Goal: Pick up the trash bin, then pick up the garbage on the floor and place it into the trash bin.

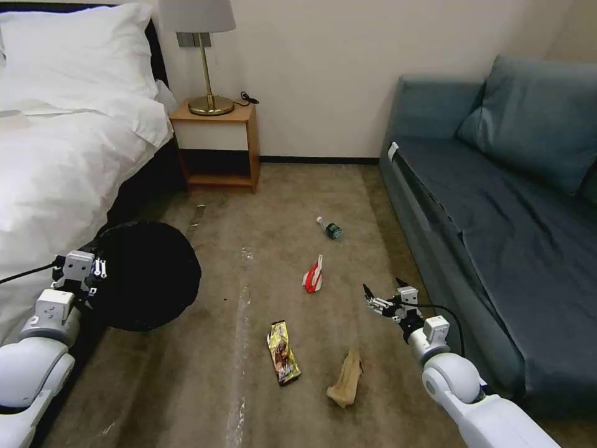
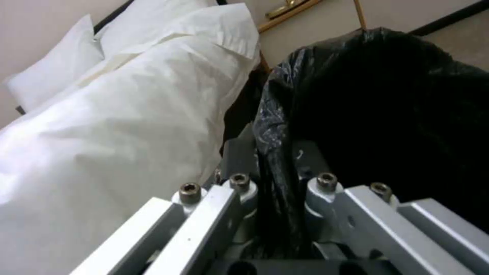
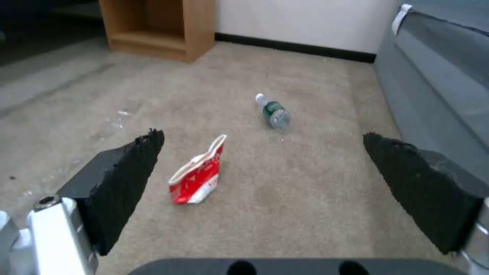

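In the head view, the left gripper (image 1: 93, 269) is clamped on the left rim of the trash bin (image 1: 149, 277), whose black bag (image 1: 161, 249) hides the white shell, beside the bed (image 1: 56, 162). The right gripper (image 1: 384, 297) hangs spread wide above the carpet (image 1: 249, 373), close to the sofa (image 1: 497, 205). Four pieces of garbage lie loose on the floor: a small bottle (image 1: 329, 228) farthest off, a red-and-white packet (image 1: 313, 275) nearer, a yellow wrapper (image 1: 283, 351) and a crumpled brown bag (image 1: 346, 378) closest to the robot. A nightstand (image 1: 217, 146) with a lamp (image 1: 208, 56) stands at the wall.

The left wrist view shows the bag's folded edge (image 2: 277, 152) running down between the two jaws, which are closed tight on it; white bedding (image 2: 117, 126) lies alongside.

In the right wrist view, the black pads (image 3: 127, 179) stand far apart, framing the red-and-white packet (image 3: 198, 173) on the carpet, with the bottle (image 3: 274, 112) beyond it.

With the bin apparently secured, the packet looks the likeliest first pick. It stands on edge, so a descent that straddles its thin body and closes across the flat faces should serve best, while the left arm holds the bin level.

The bottle carries a green label; no writing on it or on the wrappers can be read.
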Controlling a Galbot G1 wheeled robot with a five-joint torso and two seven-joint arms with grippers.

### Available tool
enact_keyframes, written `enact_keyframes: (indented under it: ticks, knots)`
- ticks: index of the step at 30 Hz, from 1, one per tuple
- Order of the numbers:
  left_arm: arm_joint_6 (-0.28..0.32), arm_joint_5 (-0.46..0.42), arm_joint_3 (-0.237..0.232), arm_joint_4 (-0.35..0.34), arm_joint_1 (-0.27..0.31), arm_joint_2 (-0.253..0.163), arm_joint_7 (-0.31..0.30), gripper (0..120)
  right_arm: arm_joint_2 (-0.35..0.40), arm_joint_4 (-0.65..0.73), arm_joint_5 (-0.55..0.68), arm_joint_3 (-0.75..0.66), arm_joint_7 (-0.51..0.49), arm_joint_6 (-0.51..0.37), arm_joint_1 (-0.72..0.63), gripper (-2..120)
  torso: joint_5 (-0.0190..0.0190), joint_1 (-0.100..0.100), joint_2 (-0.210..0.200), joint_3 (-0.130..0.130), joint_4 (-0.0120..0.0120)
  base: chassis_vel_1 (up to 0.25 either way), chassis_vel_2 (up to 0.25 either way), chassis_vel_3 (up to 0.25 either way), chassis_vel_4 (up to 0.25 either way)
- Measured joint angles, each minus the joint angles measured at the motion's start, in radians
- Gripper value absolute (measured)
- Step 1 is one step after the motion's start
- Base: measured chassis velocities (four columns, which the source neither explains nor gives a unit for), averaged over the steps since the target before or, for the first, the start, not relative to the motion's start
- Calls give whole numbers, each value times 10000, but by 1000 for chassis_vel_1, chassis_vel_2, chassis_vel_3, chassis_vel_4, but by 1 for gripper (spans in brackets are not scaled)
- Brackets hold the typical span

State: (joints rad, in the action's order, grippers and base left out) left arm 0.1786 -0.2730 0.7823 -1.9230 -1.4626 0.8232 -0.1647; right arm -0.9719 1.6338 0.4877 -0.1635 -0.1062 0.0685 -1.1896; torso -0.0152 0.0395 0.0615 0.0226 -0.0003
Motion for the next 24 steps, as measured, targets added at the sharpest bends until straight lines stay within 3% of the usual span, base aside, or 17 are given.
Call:
enact_keyframes:
  ticks: [9, 16, 24]
  knots:
    - [-110, -11, 297, -41, -221, -140, 148, 7, 504, 247, 259, 557, -604, -1220, 223, 100, 0, 1, 1, -2, 0, -25, 24, 25, -26]
    - [-257, 99, 512, -162, -457, -267, 436, 7, 1057, 778, 1785, 1548, -1801, -3104, 312, 100, 1, 0, 1, -1, -1, 0, 0, 0, 0]
    - [-263, 128, 621, -434, -643, -216, 572, 7, 1239, 855, 2529, 2254, -2479, -3979, 257, 100, 0, 0, 1, -2, 0, 0, 0, 0, 0]
